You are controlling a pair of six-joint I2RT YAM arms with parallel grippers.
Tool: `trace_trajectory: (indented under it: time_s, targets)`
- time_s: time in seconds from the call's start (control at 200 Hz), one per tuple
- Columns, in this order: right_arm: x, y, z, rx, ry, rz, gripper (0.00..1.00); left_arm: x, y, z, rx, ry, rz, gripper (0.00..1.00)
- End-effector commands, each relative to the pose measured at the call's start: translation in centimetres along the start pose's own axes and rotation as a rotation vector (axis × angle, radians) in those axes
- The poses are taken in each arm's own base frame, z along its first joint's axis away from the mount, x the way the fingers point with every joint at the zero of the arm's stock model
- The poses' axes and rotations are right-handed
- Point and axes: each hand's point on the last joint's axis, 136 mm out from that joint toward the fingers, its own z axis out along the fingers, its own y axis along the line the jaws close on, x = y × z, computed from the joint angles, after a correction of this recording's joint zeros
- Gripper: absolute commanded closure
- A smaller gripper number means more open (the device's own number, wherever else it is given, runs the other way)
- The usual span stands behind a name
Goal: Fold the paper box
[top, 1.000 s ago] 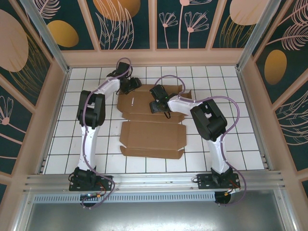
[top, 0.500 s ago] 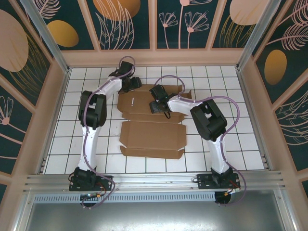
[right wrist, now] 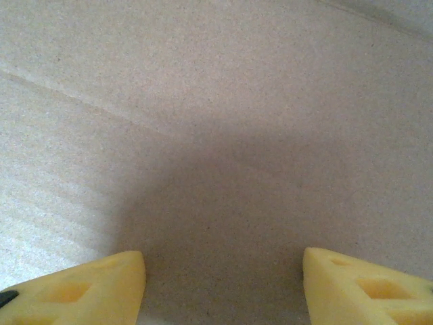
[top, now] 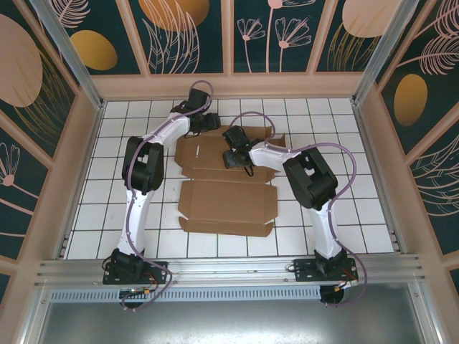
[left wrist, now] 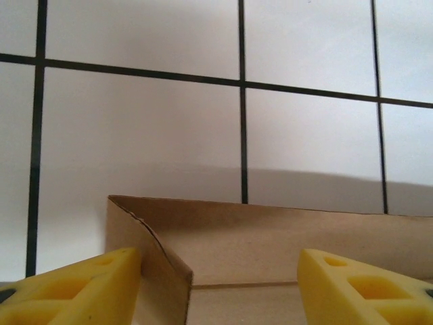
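Paper box (top: 226, 208) lies opened flat mid-counter (top: 93, 208) in the top view. We see the left claw (top: 209, 122) at the box's far-left corner and the right claw (top: 234, 154) over the box's far panel; we can't tell the finger gaps from up here.

Left wrist view: the left claw (left wrist: 216, 277) is spread apart. A raised flap of the box (left wrist: 284, 240) sits betw. its yellow fingers (left wrist: 81, 288), w/ the folded corner just beside one finger. Tiled counter (left wrist: 135, 128) lies beyond the box.

Right wrist view: the right claw (right wrist: 223, 277) is likewise spread, not clamped on anything, over bare cardboard of the box (right wrist: 216, 115) w/ a crease line.
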Motion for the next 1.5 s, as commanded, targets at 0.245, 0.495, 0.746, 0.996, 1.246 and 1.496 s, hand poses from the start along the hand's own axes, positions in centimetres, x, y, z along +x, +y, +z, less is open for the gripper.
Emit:
trace_trajectory:
  time_s: [0.245,0.495,0.746,0.996,1.246,1.496]
  targets:
    - [8.0,-0.2,3.1,-0.001,0.229,-0.064,0.38,-4.1,0.9,-8.7,0.020,-0.173,-0.016,0.37]
    - [8.2,0.2,3.2,-0.021,0.223,-0.060,0.38,0.0,9.2,-9.8,-0.133,-0.108,-0.050,0.38]
    - [8.4,0.2,3.2,-0.031,0.222,-0.060,0.38,4.0,9.9,-6.9,-0.008,0.022,-0.072,0.45]
    - [8.4,0.3,3.1,-0.037,0.215,-0.067,0.38,5.8,11.0,-5.2,0.088,0.103,-0.124,0.57]
    - [8.1,0.0,3.1,-0.039,0.208,-0.073,0.39,8.3,13.4,-3.7,0.066,0.167,-0.154,0.66]
    - [8.5,-0.3,3.3,-0.038,0.217,-0.076,0.40,9.6,11.9,-2.9,0.258,0.202,-0.209,0.81]
